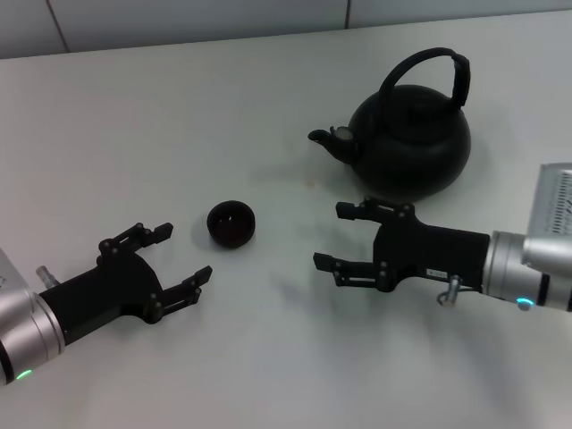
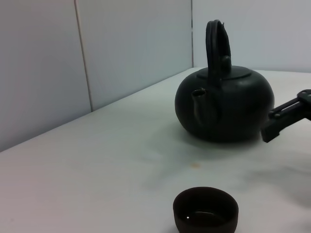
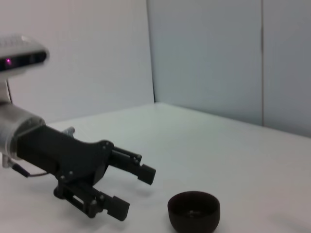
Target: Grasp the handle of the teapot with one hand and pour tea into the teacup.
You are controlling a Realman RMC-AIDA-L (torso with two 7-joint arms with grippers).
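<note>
The round matte-black teapot [image 1: 411, 143] stands at the back right of the white table, spout to the left, its arched black handle [image 1: 429, 70] upright. It also shows in the left wrist view [image 2: 224, 104]. The tiny black teacup [image 1: 231, 223] sits in the middle, also in the left wrist view [image 2: 205, 209] and the right wrist view [image 3: 193, 211]. My right gripper [image 1: 340, 237] is open and empty, just in front of the teapot. My left gripper [image 1: 183, 255] is open and empty, to the left of and nearer than the cup; it shows in the right wrist view [image 3: 131, 189].
The white table [image 1: 179, 116] ends at a pale tiled wall [image 1: 179, 22] along the back. A fingertip of the right gripper shows beside the teapot in the left wrist view [image 2: 289, 114].
</note>
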